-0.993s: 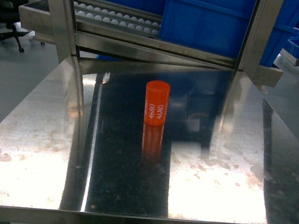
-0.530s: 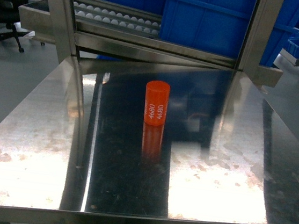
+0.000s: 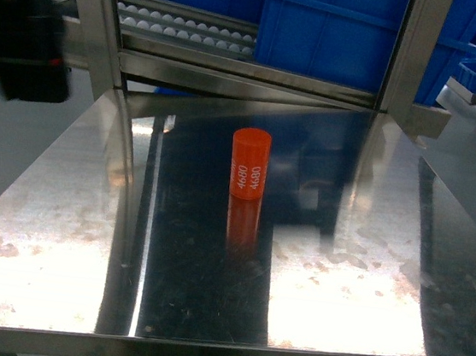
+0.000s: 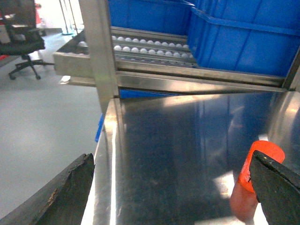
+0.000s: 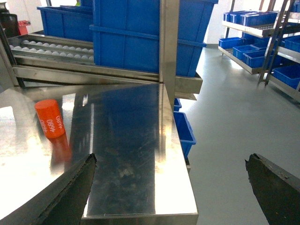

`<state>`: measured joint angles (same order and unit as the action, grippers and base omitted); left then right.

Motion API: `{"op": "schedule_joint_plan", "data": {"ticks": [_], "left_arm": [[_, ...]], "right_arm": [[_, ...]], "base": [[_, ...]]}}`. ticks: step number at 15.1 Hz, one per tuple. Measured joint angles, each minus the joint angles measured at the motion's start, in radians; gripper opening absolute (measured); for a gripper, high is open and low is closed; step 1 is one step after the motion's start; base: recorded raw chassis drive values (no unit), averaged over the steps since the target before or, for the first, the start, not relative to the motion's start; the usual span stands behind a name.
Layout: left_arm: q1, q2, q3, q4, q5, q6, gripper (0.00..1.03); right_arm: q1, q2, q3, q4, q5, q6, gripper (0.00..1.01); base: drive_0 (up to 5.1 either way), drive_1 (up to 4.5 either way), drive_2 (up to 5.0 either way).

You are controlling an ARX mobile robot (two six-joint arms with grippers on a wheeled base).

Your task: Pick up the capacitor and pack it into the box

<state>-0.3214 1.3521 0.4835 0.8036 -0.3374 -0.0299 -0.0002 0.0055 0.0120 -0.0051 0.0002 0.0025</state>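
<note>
Nearest the head camera: front lip of the steel table (image 3: 59,235), surface glossy, streaked with glare and dull smudges along the near left and right. Only the left gripper appears in the head view. Left wrist view: left gripper (image 4: 173,187) shows only two dark fingertips at the lower corners of the frame, set wide apart, nothing between them, so released; it sits off the table's left edge, looking across the top. The capacitor (image 3: 249,163) shows there at lower right, partly hidden behind the right fingertip. Right wrist view: right gripper (image 5: 171,187) likewise has both dark fingertips spread to the lower corners, nothing held, released; it sits near the table's right front corner, part of its view taken by bare grey floor (image 5: 225,126). Mid-table: capacitor stands upright, alone, roughly centred left to right and somewhat toward the back half; orange-red, flat round top, white "4680" printed twice down its side, an orange reflection below it in the steel. It is well apart from both grippers. The box is not in any view. Behind the table: steel uprights (image 3: 97,20), a sloping roller conveyor (image 3: 186,28) with white rollers, and large blue bins (image 3: 332,34) resting on it. Far left: a dark blurred shape, the left gripper. Far right: shelving with more small blue bins (image 5: 246,18).
</note>
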Motion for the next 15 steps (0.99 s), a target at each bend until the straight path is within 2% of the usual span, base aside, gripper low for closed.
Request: {"op": "schedule_joint_plan", "data": {"ticks": [3,5,8,13,15], "left_arm": [[-0.024,0.32,0.304,-0.021,0.131,0.055,0.98],[-0.027,0.465,0.477,-0.079,0.221,0.064,0.98],[-0.027,0.593,0.669,-0.133,0.315,0.064,0.98],[-0.04,0.742,0.793,-0.177,0.374,0.065,0.98],[-0.051,0.779,0.826,-0.183,0.379,0.064,0.98]], "right_arm": [[0.0,0.0,0.0,0.0,0.0,0.0,0.98],[0.0,0.0,0.0,0.0,0.0,0.0,0.98],[0.0,0.0,0.0,0.0,0.0,0.0,0.98],[0.0,0.0,0.0,0.0,0.0,0.0,0.98],[0.0,0.0,0.0,0.0,0.0,0.0,0.98]], "base": [[0.0,0.0,0.0],[0.0,0.0,0.0],[0.0,0.0,0.0],[0.0,0.0,0.0],[0.0,0.0,0.0]]}}
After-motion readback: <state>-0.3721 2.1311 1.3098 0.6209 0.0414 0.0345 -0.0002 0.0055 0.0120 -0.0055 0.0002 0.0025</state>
